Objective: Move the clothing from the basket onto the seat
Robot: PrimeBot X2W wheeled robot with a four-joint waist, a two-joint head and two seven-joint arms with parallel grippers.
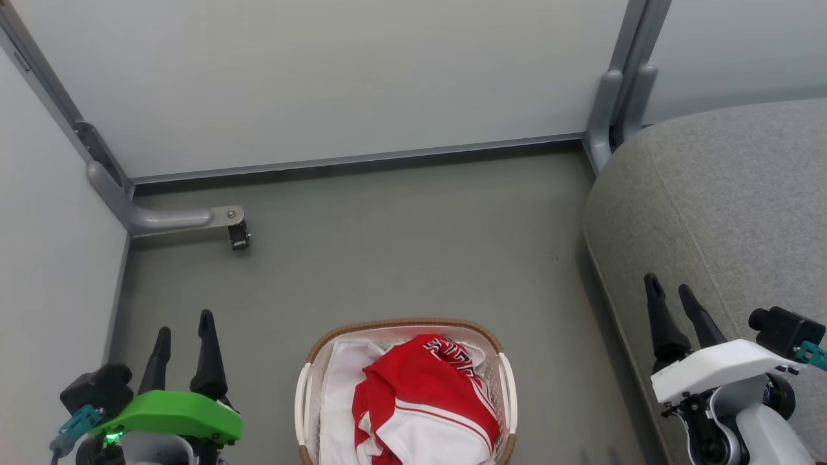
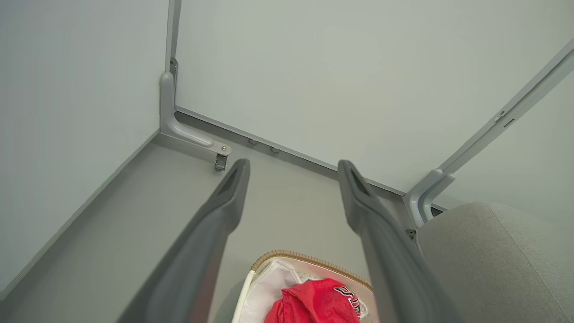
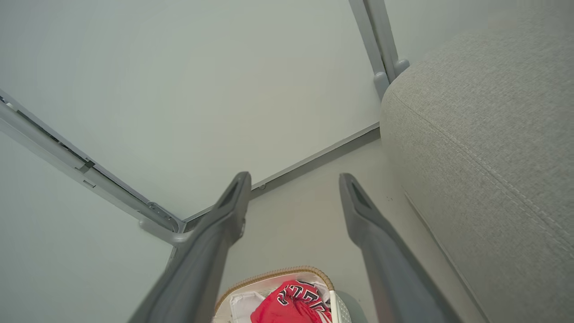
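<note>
The white perforated basket (image 1: 309, 400) with a brown woven rim stands on the floor at the bottom centre of the head view. Inside it lies the clothing (image 1: 426, 400), red and white with thin stripes and dark lettering, on a white liner. The grey woven seat (image 1: 723, 206) fills the right side. My left gripper (image 1: 184, 336) hangs open to the left of the basket, with nothing between its fingers. Over the seat's left edge, my right gripper (image 1: 672, 290) is also open and holds nothing. Both wrist views catch the basket (image 2: 309, 259) (image 3: 278, 272), clothing (image 2: 314, 300) (image 3: 291, 305) and seat (image 2: 484, 260) (image 3: 484, 157).
Pale partition walls close off the back and left. A grey metal foot bracket (image 1: 174, 219) with a small caster juts onto the floor at the back left. Another frame post (image 1: 614, 110) stands beside the seat's back corner. Grey floor (image 1: 400, 245) lies beyond the basket.
</note>
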